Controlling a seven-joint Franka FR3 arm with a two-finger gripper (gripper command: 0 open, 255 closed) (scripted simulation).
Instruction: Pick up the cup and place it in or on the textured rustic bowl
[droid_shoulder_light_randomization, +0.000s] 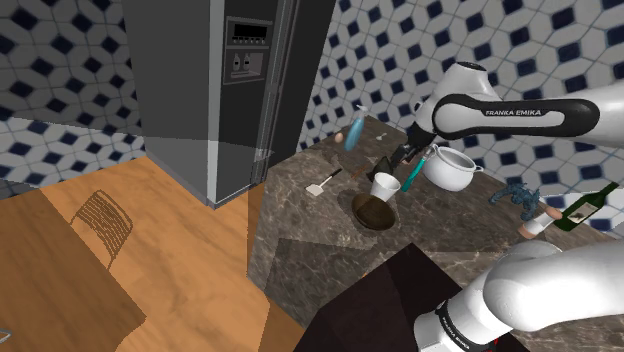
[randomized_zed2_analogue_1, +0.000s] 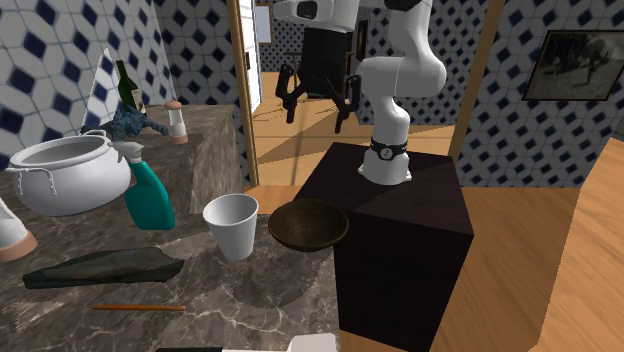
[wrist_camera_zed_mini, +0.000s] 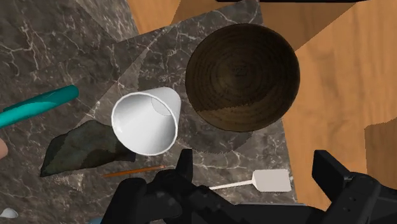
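Dark marble bench (wrist_camera_zed_mini: 51, 51): your gripper (randomized_zed2_analogue_1: 318, 112) hangs above it, fingers (wrist_camera_zed_mini: 331, 178) spread wide, holding and touching nothing. Below, the white cup (wrist_camera_zed_mini: 145, 122) stands upright just beside the dark ridged bowl (wrist_camera_zed_mini: 242, 76) at the bench's edge.

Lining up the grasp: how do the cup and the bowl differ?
The cup is plain white, the bowl dark brown with ringed grain. The cup is tall and narrow, the bowl wide and shallow. The bowl sits at the counter edge, the cup further in. Both stand upright and empty.
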